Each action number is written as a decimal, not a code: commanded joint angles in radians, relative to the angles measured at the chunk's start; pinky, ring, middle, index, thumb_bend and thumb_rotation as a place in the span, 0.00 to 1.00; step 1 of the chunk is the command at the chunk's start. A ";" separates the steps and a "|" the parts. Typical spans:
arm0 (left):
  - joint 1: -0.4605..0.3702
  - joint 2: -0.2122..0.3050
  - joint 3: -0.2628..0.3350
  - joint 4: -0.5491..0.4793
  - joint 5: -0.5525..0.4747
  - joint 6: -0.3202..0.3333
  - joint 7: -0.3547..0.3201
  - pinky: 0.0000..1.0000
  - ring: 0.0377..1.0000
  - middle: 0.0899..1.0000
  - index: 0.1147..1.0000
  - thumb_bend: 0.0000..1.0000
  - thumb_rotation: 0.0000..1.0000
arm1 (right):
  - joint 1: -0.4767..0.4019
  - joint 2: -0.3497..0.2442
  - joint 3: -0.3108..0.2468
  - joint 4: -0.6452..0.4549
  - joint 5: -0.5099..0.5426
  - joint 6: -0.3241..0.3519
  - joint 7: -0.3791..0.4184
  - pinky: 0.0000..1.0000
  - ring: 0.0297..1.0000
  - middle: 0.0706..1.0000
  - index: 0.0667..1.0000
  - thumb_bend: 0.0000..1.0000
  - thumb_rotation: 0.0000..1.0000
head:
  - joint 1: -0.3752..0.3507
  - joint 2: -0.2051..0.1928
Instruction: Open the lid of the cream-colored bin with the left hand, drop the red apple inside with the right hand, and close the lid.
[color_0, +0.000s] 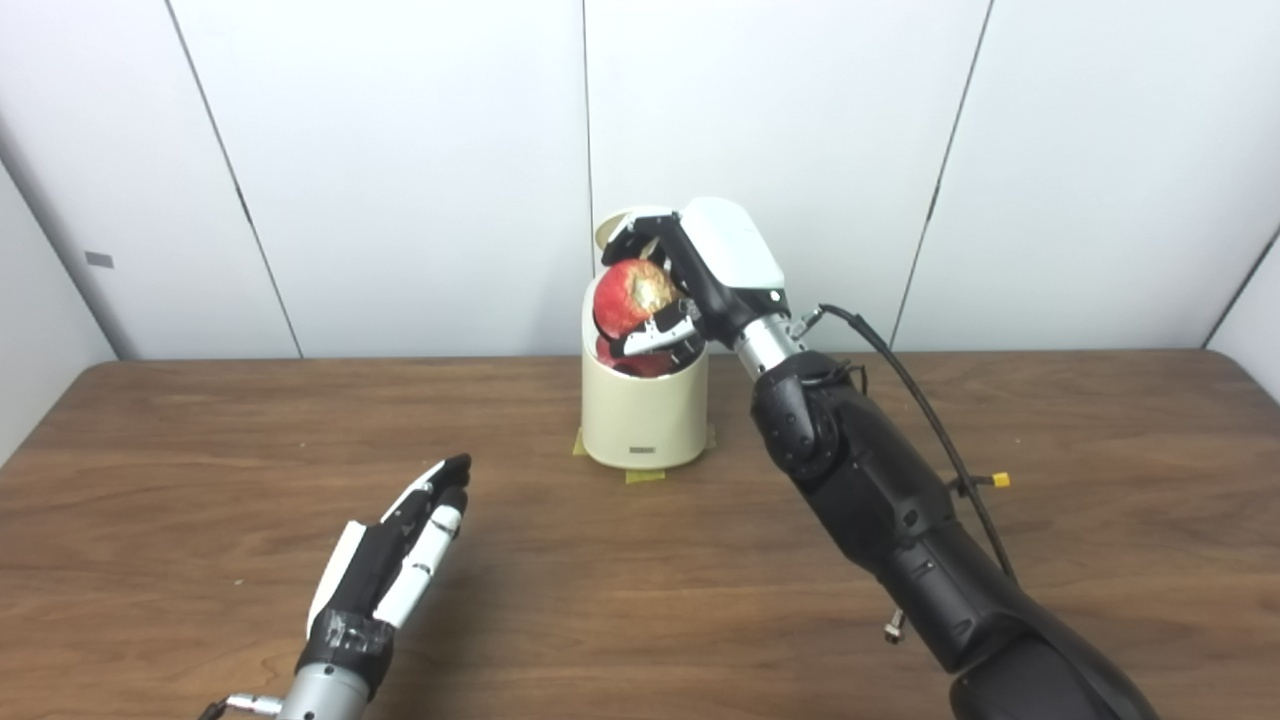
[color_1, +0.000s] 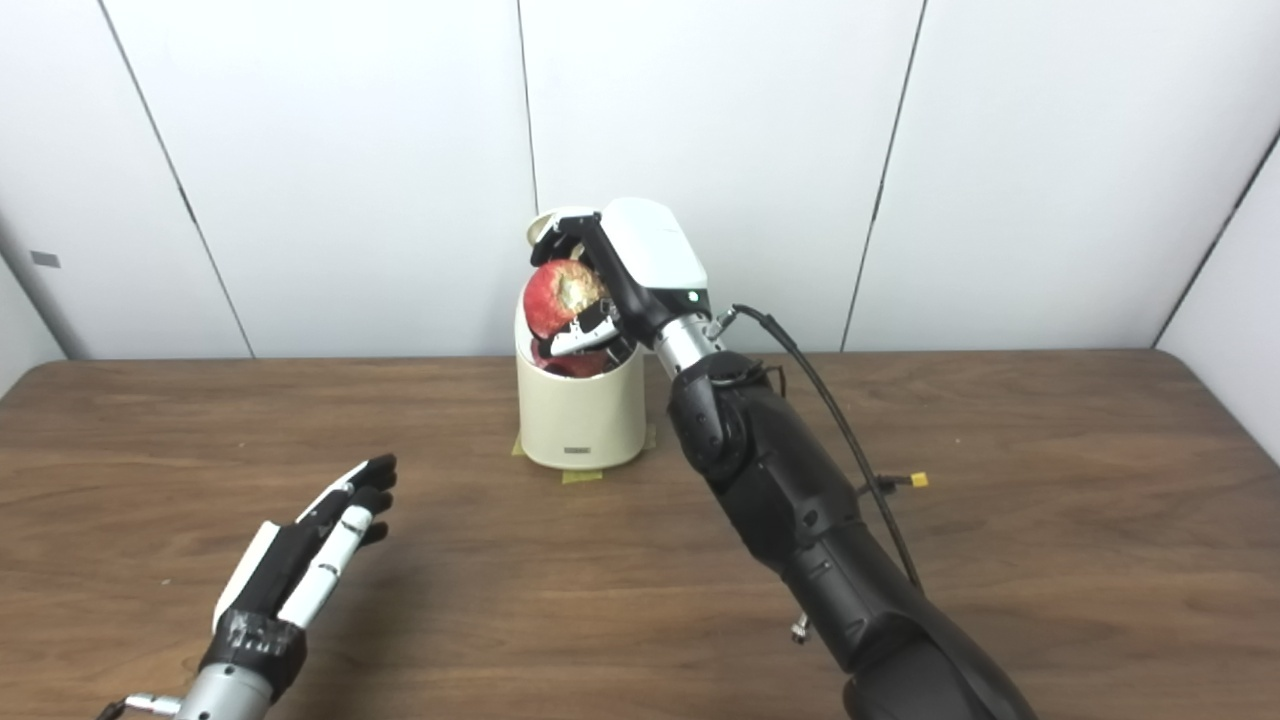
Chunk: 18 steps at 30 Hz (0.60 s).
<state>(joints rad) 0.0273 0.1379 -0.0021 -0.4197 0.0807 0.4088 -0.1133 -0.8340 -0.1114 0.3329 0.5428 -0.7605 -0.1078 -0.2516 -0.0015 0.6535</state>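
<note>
The cream-colored bin (color_0: 645, 415) stands at the table's far middle on yellow tape, its lid (color_0: 612, 226) tipped up behind the opening. My right hand (color_0: 690, 275) is shut on the red apple (color_0: 627, 293) and holds it right over the bin's open mouth. More red shows inside the bin under the apple. My left hand (color_0: 400, 560) hovers low over the table at the front left, open, fingers straight and pointing toward the bin, well apart from it.
The brown wooden table (color_0: 1050, 480) runs wide to both sides. White wall panels (color_0: 400, 170) stand just behind the bin. A black cable (color_0: 920, 400) loops off my right forearm.
</note>
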 joint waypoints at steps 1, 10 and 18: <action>-0.024 -0.001 0.003 -0.020 -0.002 -0.025 0.009 0.90 0.93 0.93 0.90 0.49 0.81 | -0.054 -0.026 -0.007 -0.026 -0.012 -0.008 -0.038 0.33 0.39 0.47 0.50 0.50 0.00 | 0.000 0.000; -0.023 -0.001 0.003 -0.023 -0.005 -0.023 0.008 0.90 0.93 0.93 0.91 0.47 0.82 | -0.050 -0.036 0.004 -0.028 -0.029 0.020 -0.012 0.33 0.41 0.48 0.51 0.50 0.00 | -0.006 0.002; -0.023 0.001 0.002 -0.023 -0.004 -0.024 0.007 0.90 0.94 0.93 0.91 0.49 0.82 | -0.049 -0.043 0.033 -0.054 -0.065 0.084 0.039 0.53 0.57 0.49 0.44 0.52 0.00 | -0.011 0.004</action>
<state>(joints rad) 0.0272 0.1379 -0.0019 -0.4199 0.0782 0.4095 -0.1143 -0.8341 -0.1335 0.3650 0.5175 -0.8097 -0.0385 -0.2292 -0.0123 0.6565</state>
